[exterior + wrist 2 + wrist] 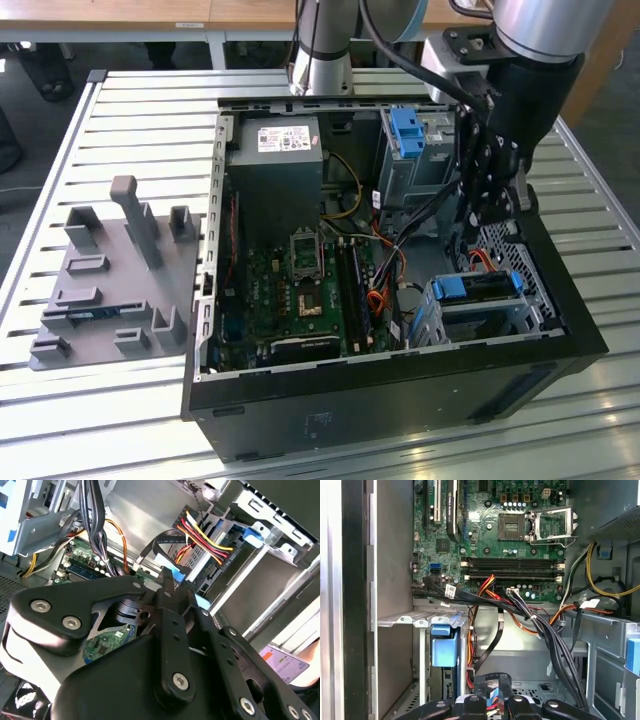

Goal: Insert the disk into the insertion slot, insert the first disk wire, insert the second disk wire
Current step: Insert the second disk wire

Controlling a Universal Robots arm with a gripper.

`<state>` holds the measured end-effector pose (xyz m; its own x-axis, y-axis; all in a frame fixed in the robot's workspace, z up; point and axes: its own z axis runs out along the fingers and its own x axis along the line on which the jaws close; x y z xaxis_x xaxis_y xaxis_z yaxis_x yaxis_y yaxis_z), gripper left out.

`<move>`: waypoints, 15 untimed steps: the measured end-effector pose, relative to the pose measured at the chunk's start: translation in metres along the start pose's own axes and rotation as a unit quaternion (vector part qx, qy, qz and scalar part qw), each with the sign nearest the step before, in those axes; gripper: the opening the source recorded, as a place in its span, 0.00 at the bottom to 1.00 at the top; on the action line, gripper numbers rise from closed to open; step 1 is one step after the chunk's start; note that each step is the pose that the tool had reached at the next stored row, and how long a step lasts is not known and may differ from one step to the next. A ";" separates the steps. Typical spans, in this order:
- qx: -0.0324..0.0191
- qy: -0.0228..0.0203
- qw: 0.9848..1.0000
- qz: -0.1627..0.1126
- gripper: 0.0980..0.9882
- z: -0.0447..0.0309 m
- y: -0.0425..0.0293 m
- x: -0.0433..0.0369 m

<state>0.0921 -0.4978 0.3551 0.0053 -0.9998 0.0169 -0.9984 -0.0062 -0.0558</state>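
Observation:
The disk (pixel 476 287), framed in blue, lies inside the insertion slot (pixel 524 316), a low silver cage at the case's front corner on the exterior view's right. In the second wrist view a red, yellow and black wire bundle (pixel 202 536) reaches the disk's (pixel 201 565) end. My gripper (pixel 487 205) hangs just behind the slot. Its black fingers (pixel 172 610) are still part open around the blue connector (pixel 175 573) of a flat black disk wire (pixel 162 542), a short way from the disk. The first wrist view shows the same connector (pixel 487 695) between the fingers, beside the disk's carrier (pixel 444 647).
A taller grey cage with a blue latch (pixel 405 135) stands behind the gripper. Loose black and orange cables (pixel 540 625) cross between the motherboard (pixel 300 290) and the cages. The power supply (pixel 275 165) sits at the back. A grey fixture plate (pixel 110 280) lies outside on the slatted table.

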 end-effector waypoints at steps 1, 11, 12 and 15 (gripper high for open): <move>0.000 0.002 1.000 0.000 0.17 0.0012 0.0001 -0.0004; 0.000 0.035 0.999 -0.002 0.17 0.0085 0.0004 -0.0037; 0.000 0.037 0.999 -0.002 0.17 0.0089 0.0004 -0.0039; 0.000 0.041 0.999 -0.002 0.08 0.0095 0.0004 -0.0044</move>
<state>0.0922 -0.4936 0.3456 0.0053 -0.9950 0.0998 -0.9984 -0.0108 -0.0550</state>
